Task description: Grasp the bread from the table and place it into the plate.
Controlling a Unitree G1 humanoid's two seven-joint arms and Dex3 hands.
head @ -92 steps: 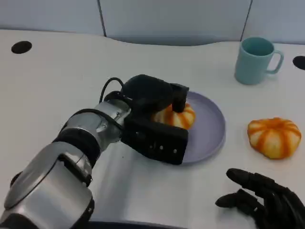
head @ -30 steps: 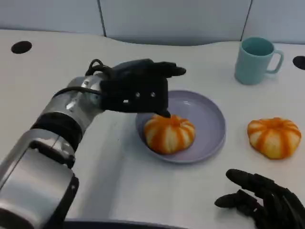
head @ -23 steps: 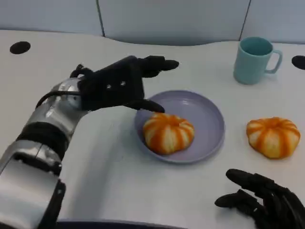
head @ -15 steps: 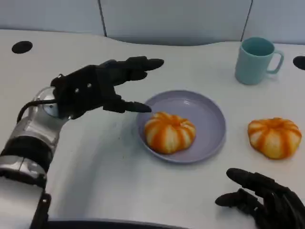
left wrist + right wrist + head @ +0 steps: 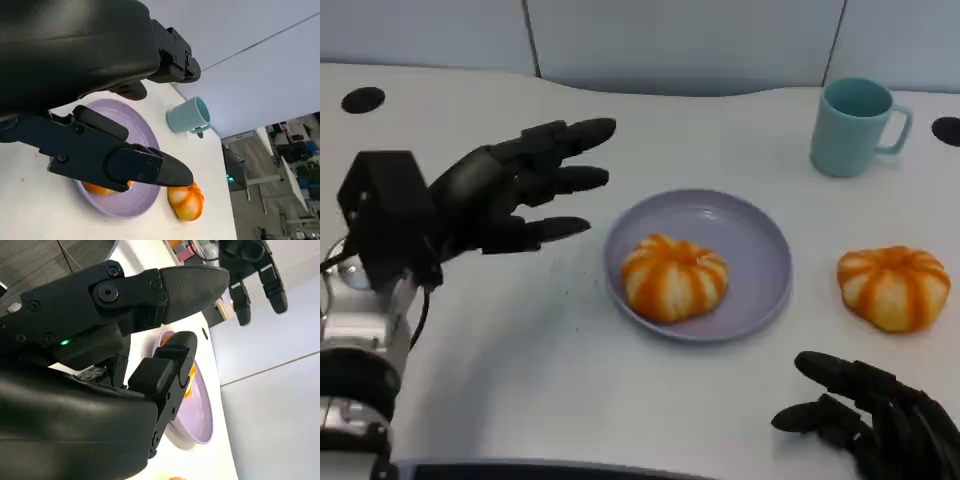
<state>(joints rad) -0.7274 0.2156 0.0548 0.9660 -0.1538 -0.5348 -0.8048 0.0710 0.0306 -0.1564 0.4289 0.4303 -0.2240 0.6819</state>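
Note:
An orange-and-white striped bread lies on the left half of the lilac plate, with nothing touching it. My left hand hovers to the left of the plate, fingers spread and holding nothing. In the left wrist view its fingers stretch over the plate, and the bread peeks out under them. My right hand rests at the table's near right edge, fingers apart and empty. The right wrist view shows the plate beyond that hand.
A second striped bread lies on the table to the right of the plate. A teal cup stands at the back right. Dark round holes mark the table's far corners. The white table runs to its front edge.
My left hand has let go of the bread on the plate, lifted off and drawn back to the left with its fingers spread. The right hand has stayed put.

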